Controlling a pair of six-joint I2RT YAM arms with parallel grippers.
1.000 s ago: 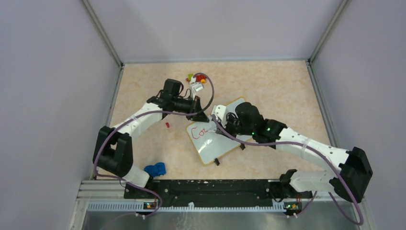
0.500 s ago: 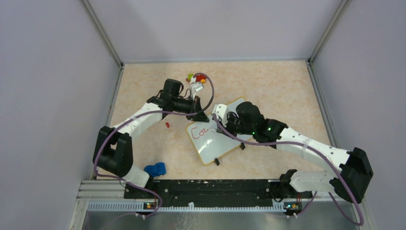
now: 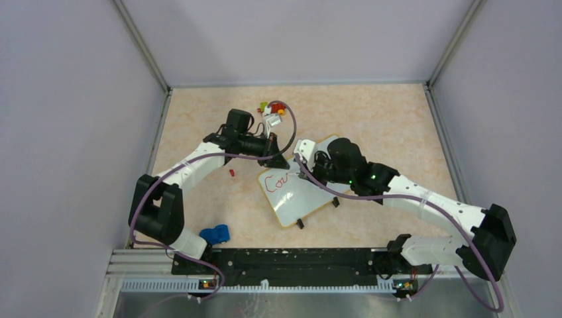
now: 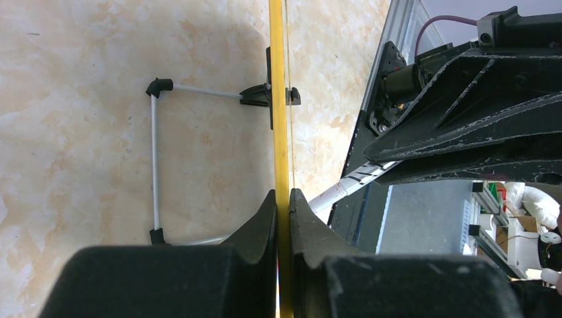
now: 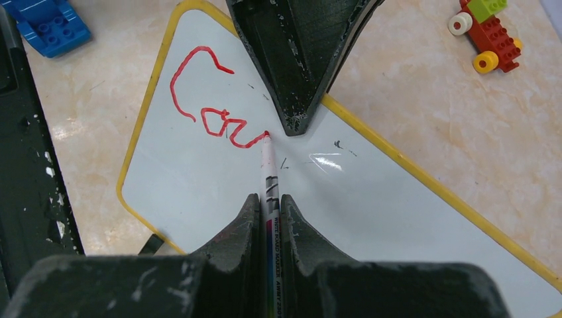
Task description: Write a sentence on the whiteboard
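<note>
whiteboard (image 3: 301,199) (image 4: 279,66) (image 5: 344,199): face up near the middle of the table (image 3: 384,126), turned at an angle, between the two grippers; glossy white, with a yellow rim and rounded corners.
sentence (image 3: 275,182) (image 5: 219,129): red strokes in the board's upper left part, reading "Cou" (a tall looping C, then two small letters); a few faint dark flecks mark the white face to its right.
marker (image 5: 268,172): white barrel with black print and a red tip; the tip touches the board at the end of the last red letter.
right gripper (image 3: 301,165) (image 5: 268,199): closed on the marker's barrel, pinching it from both sides; the pen points forward out of the fingers toward the other gripper's tip.
left gripper (image 3: 277,161) (image 4: 283,195) (image 5: 296,112): clamped on the whiteboard's yellow rim at its far left edge, one finger on each face (seen edge-on from its own wrist camera); its dark tip sits just beside the marker tip, and I cannot tell whether they touch.
feet (image 3: 300,224): two small black ones show at the board's near edge from above.
wire stand (image 4: 154,159): thin and white with black ends, clipped to the rim, seen from the left wrist.
blue brick (image 3: 215,233) (image 5: 46,23): on the table near the left arm's base, well apart from the board.
toy car (image 3: 272,112) (image 5: 487,30): red, green and yellow bricks with pale wheels, on the table beyond the board.
small red piece (image 3: 231,173): on the table left of the board, apart from it.
</note>
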